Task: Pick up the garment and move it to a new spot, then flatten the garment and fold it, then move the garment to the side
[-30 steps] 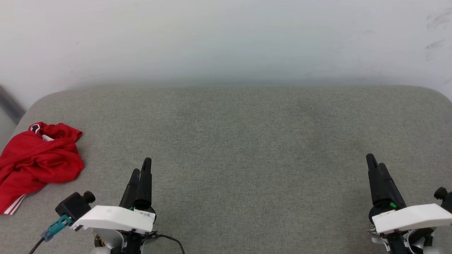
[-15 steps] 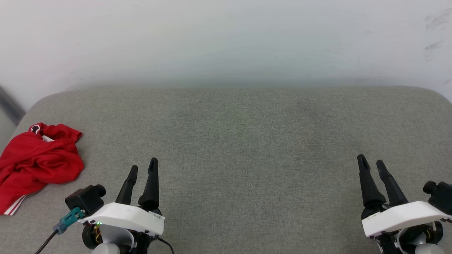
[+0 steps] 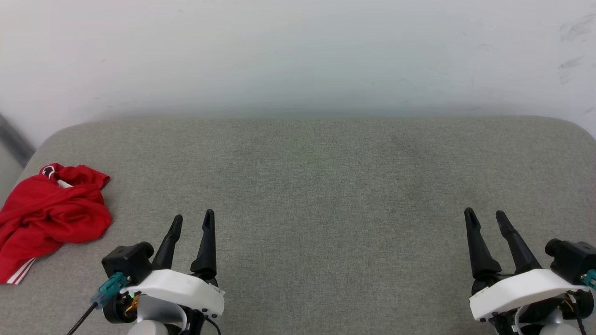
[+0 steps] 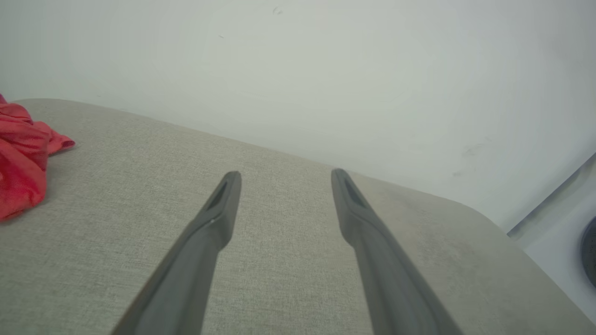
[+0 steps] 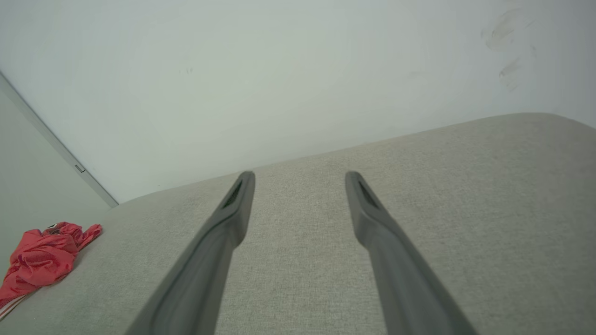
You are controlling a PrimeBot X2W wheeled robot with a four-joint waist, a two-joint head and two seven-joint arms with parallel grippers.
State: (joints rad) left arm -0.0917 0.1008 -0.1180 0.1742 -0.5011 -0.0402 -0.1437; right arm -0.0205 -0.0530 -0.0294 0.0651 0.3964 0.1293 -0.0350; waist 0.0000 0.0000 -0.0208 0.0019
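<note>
The garment (image 3: 49, 214) is a crumpled red heap at about 9 o'clock in the head view, sitting on the left end of the grey cushion (image 3: 326, 186); a bit of white striped trim pokes out at its 7 o'clock corner and there's a scrap of black and white at the top; it hasn't budged since a second ago.

What did change is the arms. The left gripper (image 3: 193, 215) at 7 o'clock had its fingers stacked edge-on a second ago; now it's rolled round so both show with a wide gap between them, holding nothing; it's also slid a little toward 3 o'clock. Same story for the right gripper (image 3: 484, 212) at 5 o'clock: fingers spread wide, nothing in them, nudged a bit toward 9 o'clock.

The garment is off at the left gripper's 9 o'clock, near but not touching, with just plain cushion fabric between them; the right gripper is well apart from it.

Around it all: a white wall (image 3: 298, 51) behind the cushion, with dark scuff marks (image 3: 575, 28) at 2 o'clock; a teal connector (image 3: 109, 288) hangs off the left wrist.
</note>
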